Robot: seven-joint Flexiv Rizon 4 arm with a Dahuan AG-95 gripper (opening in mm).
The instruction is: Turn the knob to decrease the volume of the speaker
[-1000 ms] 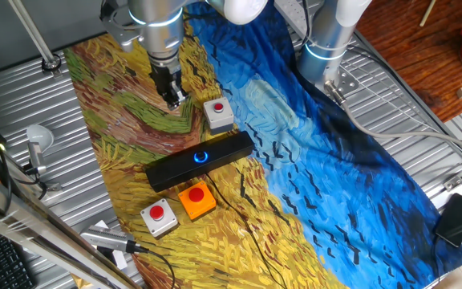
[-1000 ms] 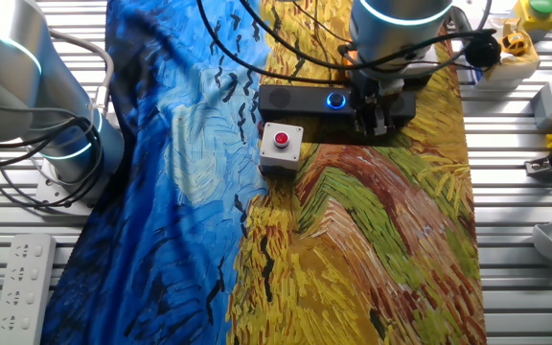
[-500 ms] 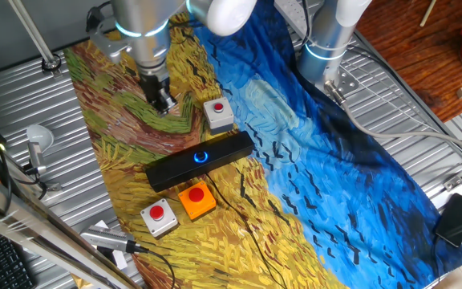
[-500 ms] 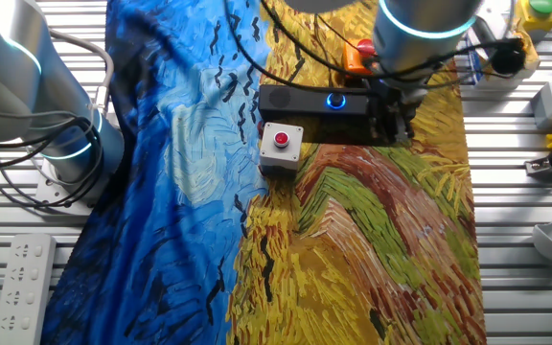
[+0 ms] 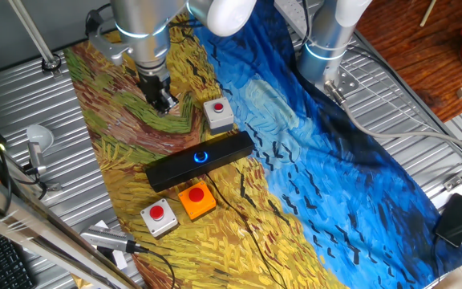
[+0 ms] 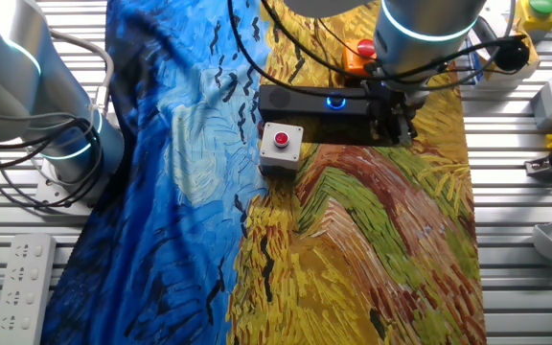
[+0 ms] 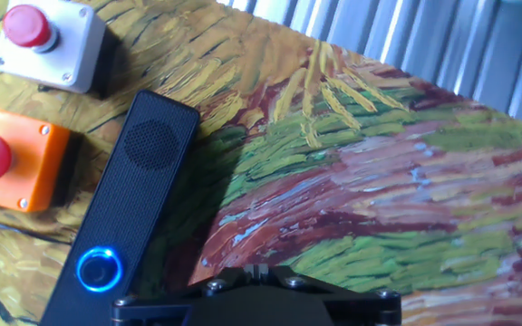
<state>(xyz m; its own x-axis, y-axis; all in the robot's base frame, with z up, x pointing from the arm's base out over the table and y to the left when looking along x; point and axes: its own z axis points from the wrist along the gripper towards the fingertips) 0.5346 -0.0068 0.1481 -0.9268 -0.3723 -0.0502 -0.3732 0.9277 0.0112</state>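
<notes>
Robot gripper (image 5: 164,103) hangs above a painted cloth (image 5: 119,136), off to one side of the black speaker (image 5: 200,160) and not touching it; fingers are closed. Blue-lit knob (image 5: 201,156) glows mid-speaker, w/ an orange button box (image 5: 196,200) beside.

Painted cloth (image 5: 327,160) over slatted table (image 5: 423,136)

Speaker (image 5: 200,160) on cloth (image 5: 311,160); one button box (image 5: 218,114) behind it, two (image 5: 178,208) in front; gripper (image 5: 165,103) closed.
</notes>
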